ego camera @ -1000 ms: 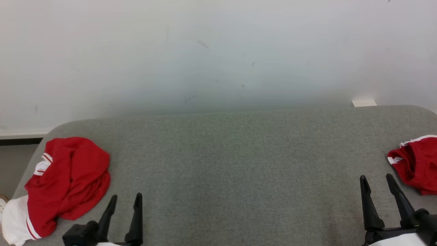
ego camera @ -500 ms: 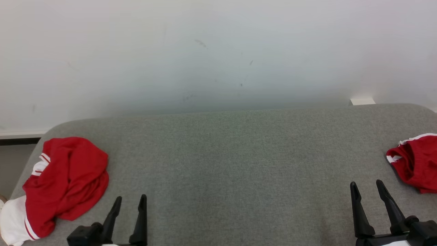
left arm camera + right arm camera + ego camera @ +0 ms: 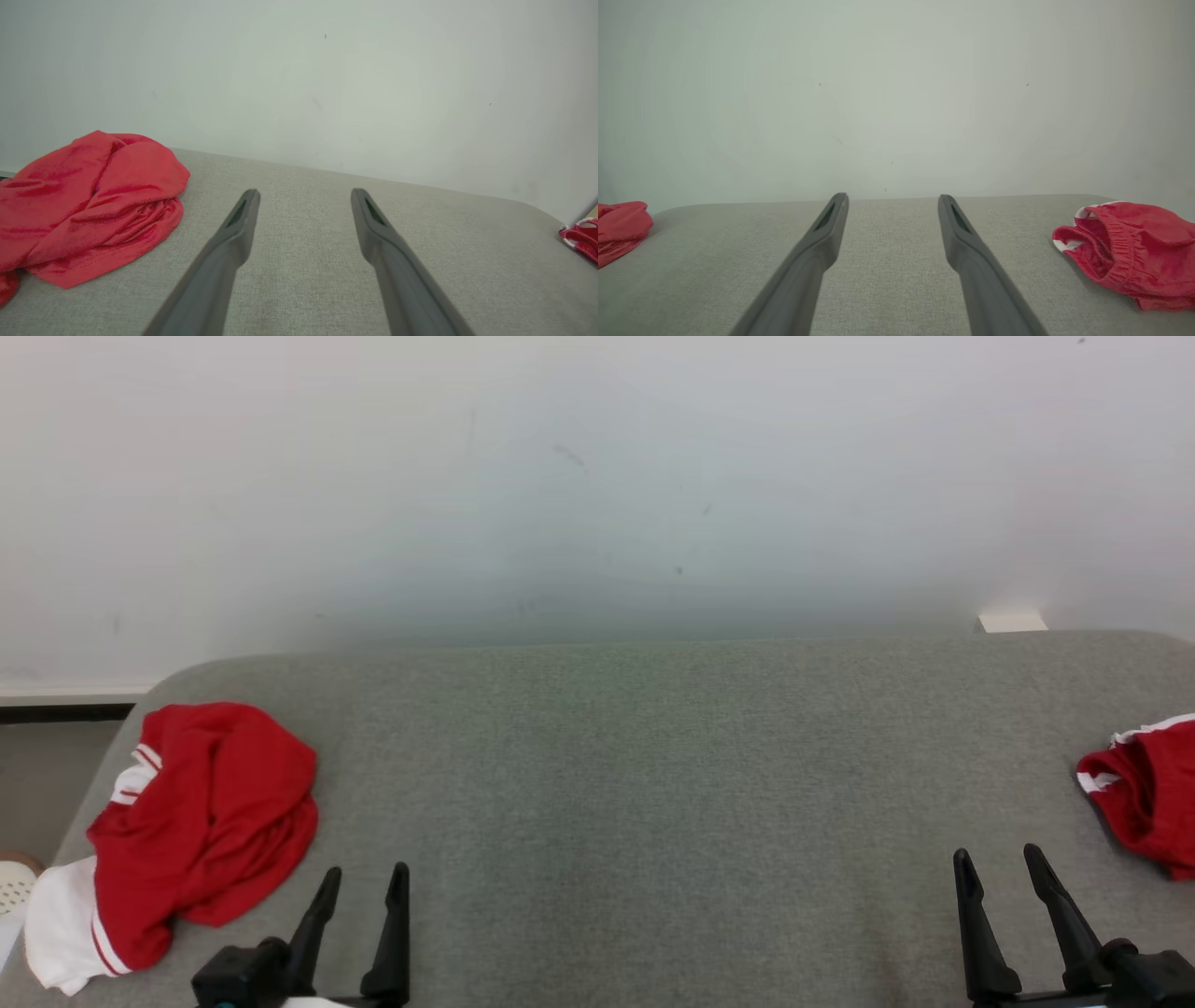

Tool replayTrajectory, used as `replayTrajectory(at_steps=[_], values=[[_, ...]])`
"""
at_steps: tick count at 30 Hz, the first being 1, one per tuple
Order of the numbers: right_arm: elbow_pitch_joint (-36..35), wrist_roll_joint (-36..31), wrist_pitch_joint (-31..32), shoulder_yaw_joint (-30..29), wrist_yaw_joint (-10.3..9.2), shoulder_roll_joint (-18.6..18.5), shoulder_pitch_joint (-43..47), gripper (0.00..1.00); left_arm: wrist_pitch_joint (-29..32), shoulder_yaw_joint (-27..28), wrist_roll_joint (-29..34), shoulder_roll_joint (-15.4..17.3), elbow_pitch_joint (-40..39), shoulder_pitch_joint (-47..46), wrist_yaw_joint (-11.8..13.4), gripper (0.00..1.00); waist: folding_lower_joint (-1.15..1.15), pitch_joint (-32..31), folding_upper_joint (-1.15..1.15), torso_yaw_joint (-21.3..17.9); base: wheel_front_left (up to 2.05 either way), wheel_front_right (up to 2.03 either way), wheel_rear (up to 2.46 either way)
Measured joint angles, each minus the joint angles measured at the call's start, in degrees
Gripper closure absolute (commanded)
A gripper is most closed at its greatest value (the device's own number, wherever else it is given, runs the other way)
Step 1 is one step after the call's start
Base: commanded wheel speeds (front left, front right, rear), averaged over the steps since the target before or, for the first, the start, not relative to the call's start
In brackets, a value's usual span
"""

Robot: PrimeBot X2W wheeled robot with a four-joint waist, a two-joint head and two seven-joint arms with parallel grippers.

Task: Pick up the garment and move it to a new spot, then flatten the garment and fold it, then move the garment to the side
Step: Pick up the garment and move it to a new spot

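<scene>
- Lower left of the head view: a crumpled red-and-white garment [image 3: 201,826] lies on the grey padded table [image 3: 653,756], untouched;
- Bottom left: the left gripper [image 3: 367,871], jaws wide apart, holding nothing, just right of it;
- Bottom right: the right gripper [image 3: 996,852], equally spread, holding nothing;
- Right edge: a second red garment [image 3: 1146,793], bunched.

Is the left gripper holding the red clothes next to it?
No, the left gripper stands open and empty, and the crumpled red and white garment lies apart from it.
</scene>
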Motion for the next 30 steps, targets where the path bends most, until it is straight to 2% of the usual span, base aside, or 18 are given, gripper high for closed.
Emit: replayTrajectory(at_steps=[6, 24, 30], values=[[0.54, 0.19, -0.01, -0.12, 0.00, -0.02, 0.63, 0.00, 0.01, 0.24, 0.65, 0.00, 0.20, -0.69, 0.00, 0.00, 0.00, -0.20, 0.00, 3.41, 0.00, 0.00, 0.00], [1.90, 1.20, -0.01, 4.02, 0.00, 1.66, -1.43, 0.00, 0.01, 3.43, 1.37, 1.27, 1.42, -1.19, 0.00, 0.00, 0.00, 0.62, 0.00, 21.26, 0.00, 0.00, 0.00], [2.35, 1.12, -0.01, 4.25, 0.00, 1.82, -2.19, 0.00, 0.01, 4.55, 1.34, 1.21, 1.69, -1.62, 0.00, 0.00, 0.00, 1.62, 0.00, 24.10, 0.00, 0.00, 0.00]])
